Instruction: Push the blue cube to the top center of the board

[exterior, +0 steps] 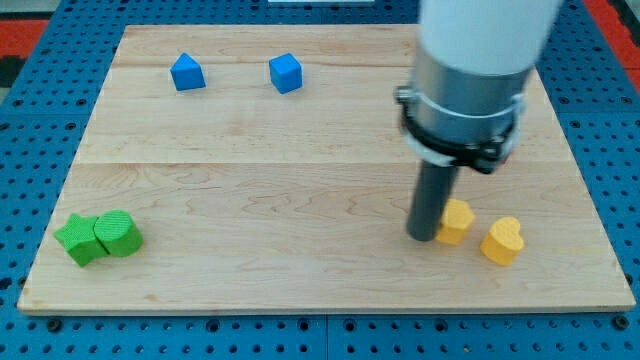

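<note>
wooden board (300, 200), my tip (421, 238) touching a yellow block (457, 221), blue cube (285, 72) far at top; no gripper.

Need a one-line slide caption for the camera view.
My tip rests beside a yellow block, far from the blue cube near the board's top.

Board (300, 170) sits on the table (30, 335). Blue cube (285, 73) is near the board's 12 o'clock edge, a bit twd 11. Blue block (187, 73) is at its 9 o'clock, apart, same row. At the board's 8 o'clock corner, left green block (80, 241) and right green block (119, 233) touch, side by side. Twd 4 o'clock, yellow block (458, 221) has the yellow heart (502, 240) just beside it at approx 4 o'clock. My tip (422, 238) is against the yellow block at its 8 o'clock, well apart from both blue ones.
</note>
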Controlling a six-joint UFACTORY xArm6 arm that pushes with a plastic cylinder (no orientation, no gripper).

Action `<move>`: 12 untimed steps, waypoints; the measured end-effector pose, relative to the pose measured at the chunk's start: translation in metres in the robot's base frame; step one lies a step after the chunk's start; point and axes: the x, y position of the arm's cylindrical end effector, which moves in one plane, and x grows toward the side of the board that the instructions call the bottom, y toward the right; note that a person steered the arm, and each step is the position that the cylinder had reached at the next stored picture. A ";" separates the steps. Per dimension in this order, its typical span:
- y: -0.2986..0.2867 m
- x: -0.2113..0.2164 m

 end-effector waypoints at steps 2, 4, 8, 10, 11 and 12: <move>-0.007 0.031; -0.017 -0.002; -0.157 -0.226; -0.178 -0.279; -0.207 -0.312; -0.240 -0.291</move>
